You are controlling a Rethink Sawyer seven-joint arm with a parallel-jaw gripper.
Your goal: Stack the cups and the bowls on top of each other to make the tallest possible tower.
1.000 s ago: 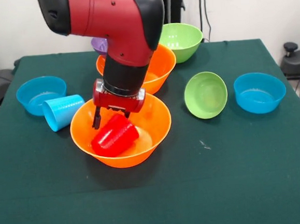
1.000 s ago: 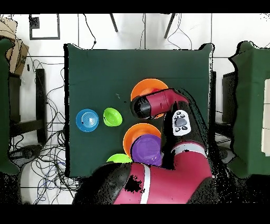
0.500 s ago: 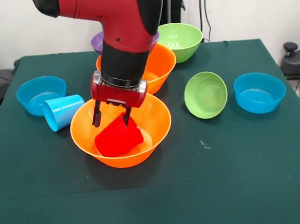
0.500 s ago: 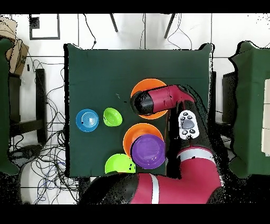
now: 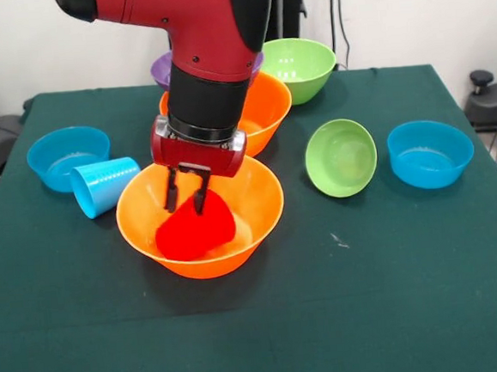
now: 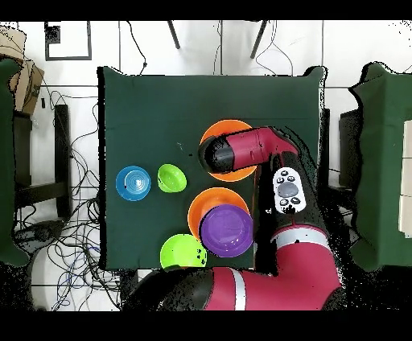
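A red cup [image 5: 196, 229] lies tipped inside the near large orange bowl [image 5: 263, 204], its base towards the camera. My gripper [image 5: 187, 199] hangs straight above it with both fingers reaching onto the cup's upper edge, still apart. A light blue cup [image 5: 104, 184] lies on its side against this bowl's left rim. Behind the arm, a purple bowl [image 5: 162, 72] rests in a second orange bowl [image 5: 270, 107]. In the overhead view the arm [image 6: 249, 149] hides the gripper and red cup over the orange bowl [image 6: 217, 127]. No tower is in view.
A large green bowl [image 5: 301, 65] stands at the back. A small green bowl [image 5: 341, 157] sits tilted right of the near bowl, with a small blue bowl [image 5: 431, 153] further right. Another small blue bowl [image 5: 65, 156] is at the left.
The gripper's fingers have drawn closer together on the red cup. The cup still lies on its side.
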